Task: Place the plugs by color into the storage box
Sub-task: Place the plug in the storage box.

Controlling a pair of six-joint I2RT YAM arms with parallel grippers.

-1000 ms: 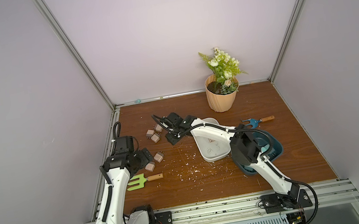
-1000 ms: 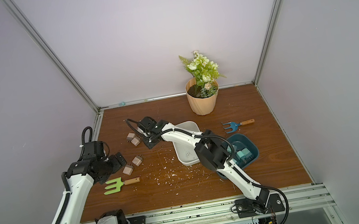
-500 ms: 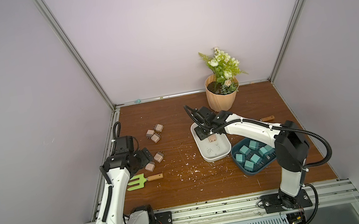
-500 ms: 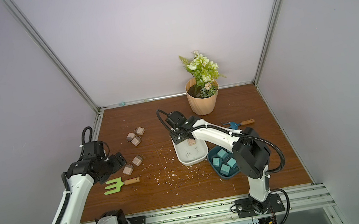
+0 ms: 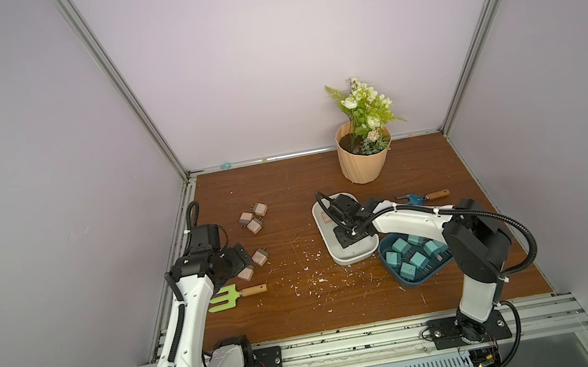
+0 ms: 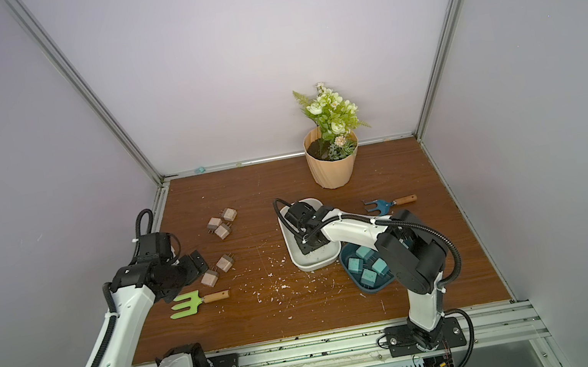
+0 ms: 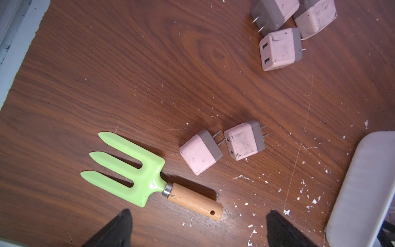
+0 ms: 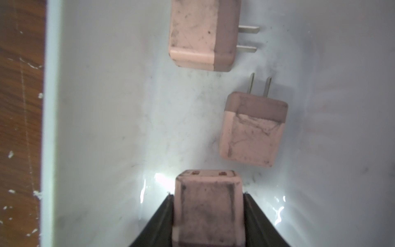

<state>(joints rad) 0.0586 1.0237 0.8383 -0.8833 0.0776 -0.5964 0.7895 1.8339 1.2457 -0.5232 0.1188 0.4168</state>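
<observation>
While the left gripper [image 7: 197, 213] is hanging wide open, empty, at nine o'clock, the right gripper [image 8: 207, 195] is pinching a tan plug [image 8: 207, 213] inside the white tub [image 8: 51, 128]; a skewed release is risking knocking resting plugs [image 8: 254, 130] at twelve o'clock.

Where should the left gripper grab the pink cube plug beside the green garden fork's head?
From above, pinch the pink cube plug across its two flat sides. Its prongs point at the neighbouring plug, its back faces the green fork; those sides stand clear.
</observation>
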